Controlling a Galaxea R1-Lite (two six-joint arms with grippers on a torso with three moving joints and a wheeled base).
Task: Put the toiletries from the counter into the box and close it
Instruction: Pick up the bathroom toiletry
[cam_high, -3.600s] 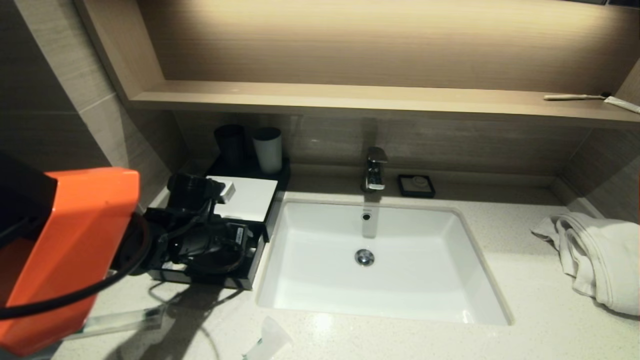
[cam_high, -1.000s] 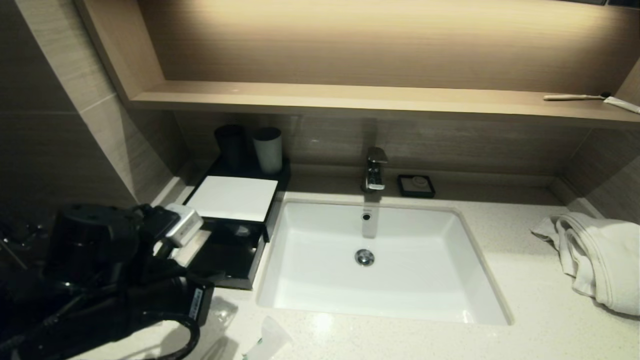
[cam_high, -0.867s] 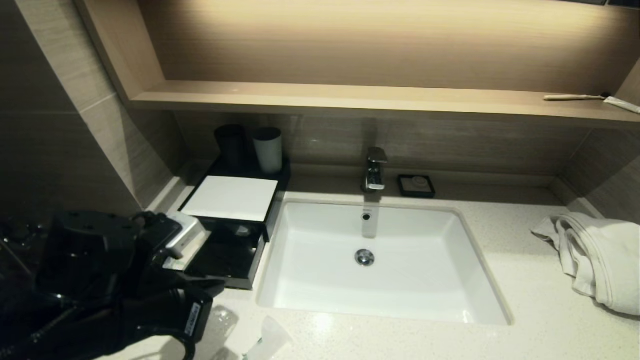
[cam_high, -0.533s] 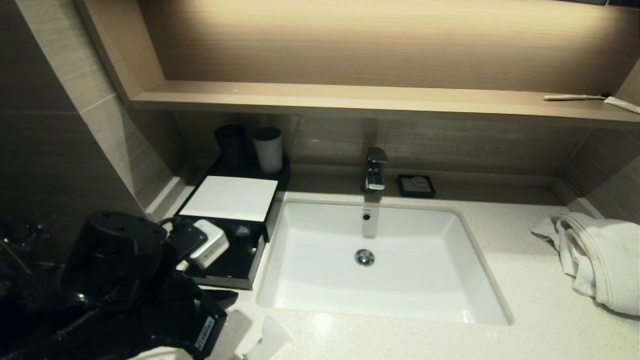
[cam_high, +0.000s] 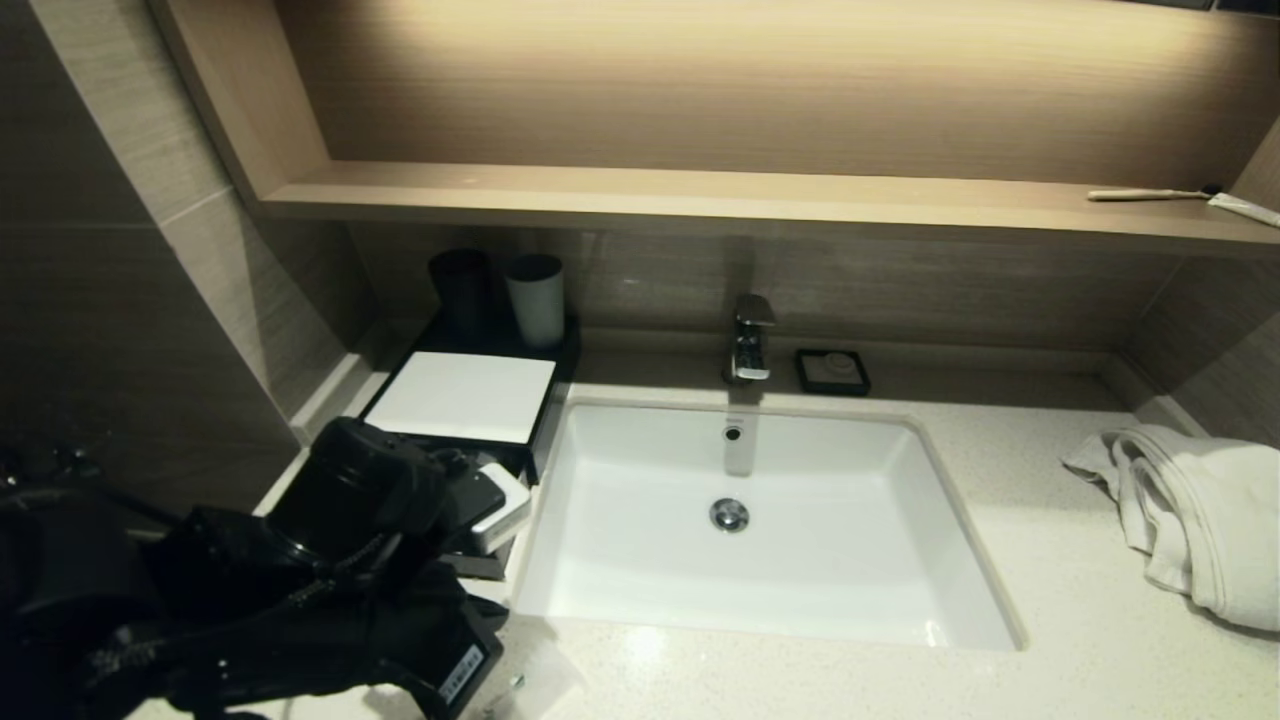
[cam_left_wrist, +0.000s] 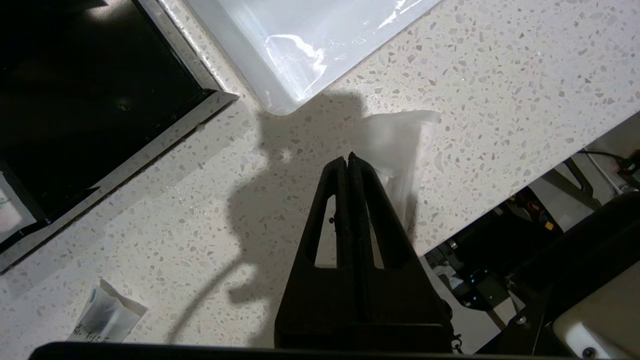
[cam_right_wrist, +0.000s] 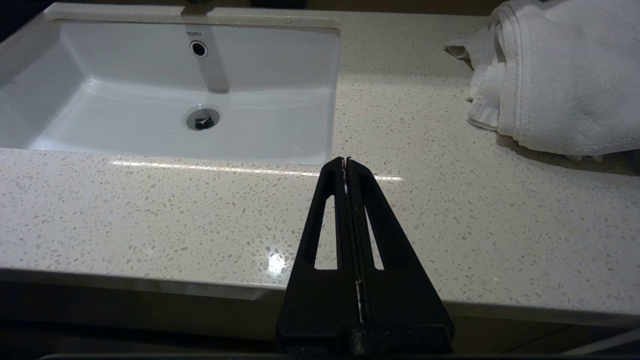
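Observation:
The black box (cam_high: 465, 395) stands left of the sink, its far half under a white lid; my left arm (cam_high: 330, 580) hides the open near half. In the left wrist view the box's rim (cam_left_wrist: 150, 145) shows. My left gripper (cam_left_wrist: 347, 157) is shut and empty, above the counter near its front edge. A translucent sachet (cam_left_wrist: 400, 145) lies on the counter right beside the fingertips; it also shows faintly in the head view (cam_high: 550, 672). A second small sachet (cam_left_wrist: 107, 317) lies on the counter nearer the box. My right gripper (cam_right_wrist: 346, 160) is shut and empty over the counter's front edge.
The white sink (cam_high: 740, 520) fills the middle of the counter, with a tap (cam_high: 750, 340) and a soap dish (cam_high: 832, 370) behind it. Two cups (cam_high: 535, 298) stand behind the box. A folded white towel (cam_high: 1190, 510) lies at the right. A toothbrush (cam_high: 1150, 194) lies on the shelf.
My left arm has come out of the box and swung forward and to the right, over the counter's front by the sachet. The right arm has not moved.

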